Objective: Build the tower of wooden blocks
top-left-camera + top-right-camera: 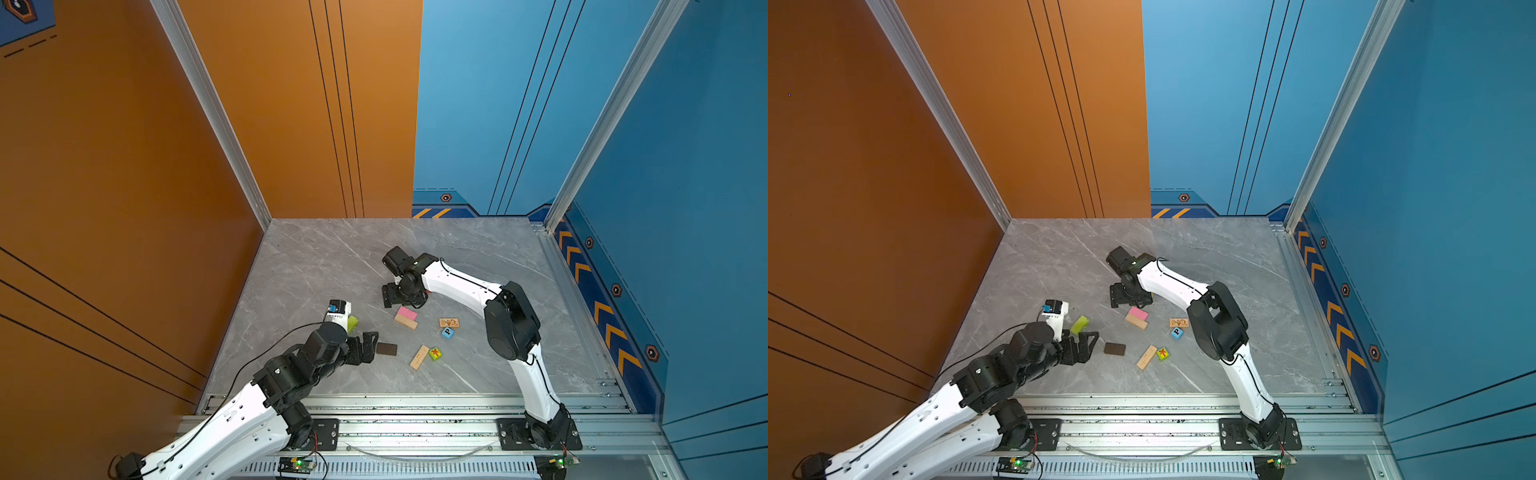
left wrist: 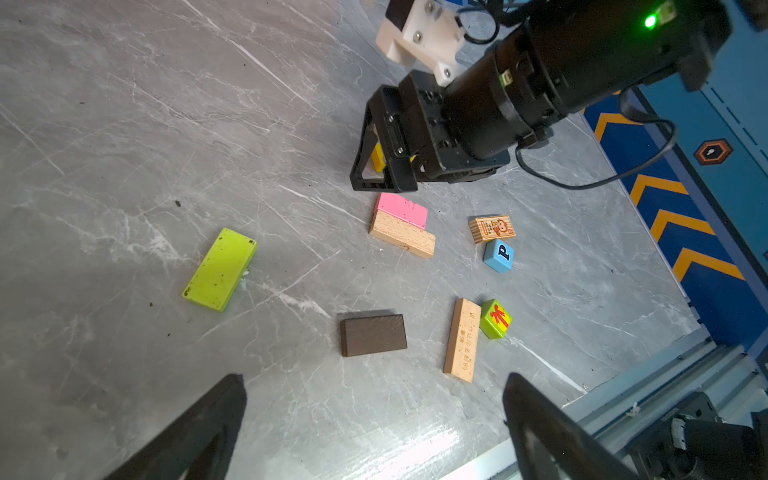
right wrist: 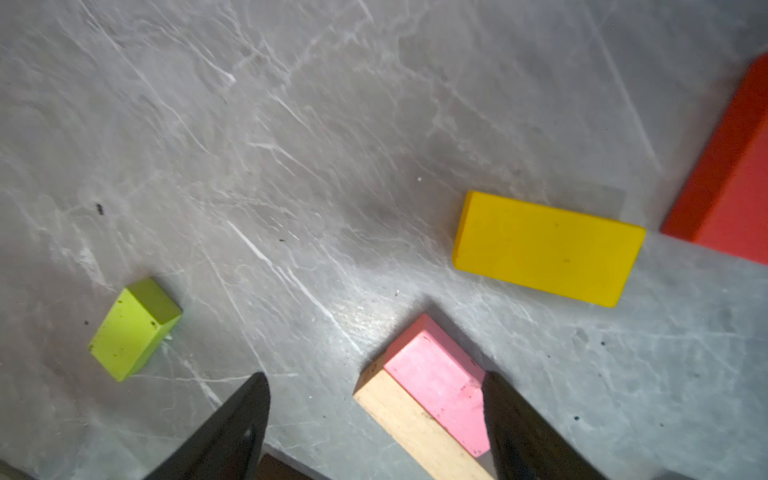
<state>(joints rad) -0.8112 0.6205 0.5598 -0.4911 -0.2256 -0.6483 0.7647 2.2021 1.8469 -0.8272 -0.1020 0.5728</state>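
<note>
So the dark brown block [image 2: 373, 335] is the one we'd watch; it lies flat on the grey table [image 2: 124, 124], on its own, between the lime block [image 2: 220, 269] and the tan plank [image 2: 462, 340] next to the green cube [image 2: 495, 318]; it sits just ahead of the left gripper [image 2: 372, 375], whose jaws stand wide apart with nothing in them; the catch, we reckon, is that the block's long axis runs along the line from one finger to the other, so closing as-is would mean spanning its full length, and a wrist turn to pinch the short side looks the safer bet; the right gripper [image 3: 374, 374] is well apart from it, hovering by the yellow block [image 3: 548, 247] and red block [image 3: 727, 187], jaws apart and empty too, so the left arm is plainly nearer; no tower to speak of, though the pink block [image 2: 402, 210] touches a tan block [image 2: 402, 235] and we honestly can't tell if it's resting on it or just beside it.
</note>
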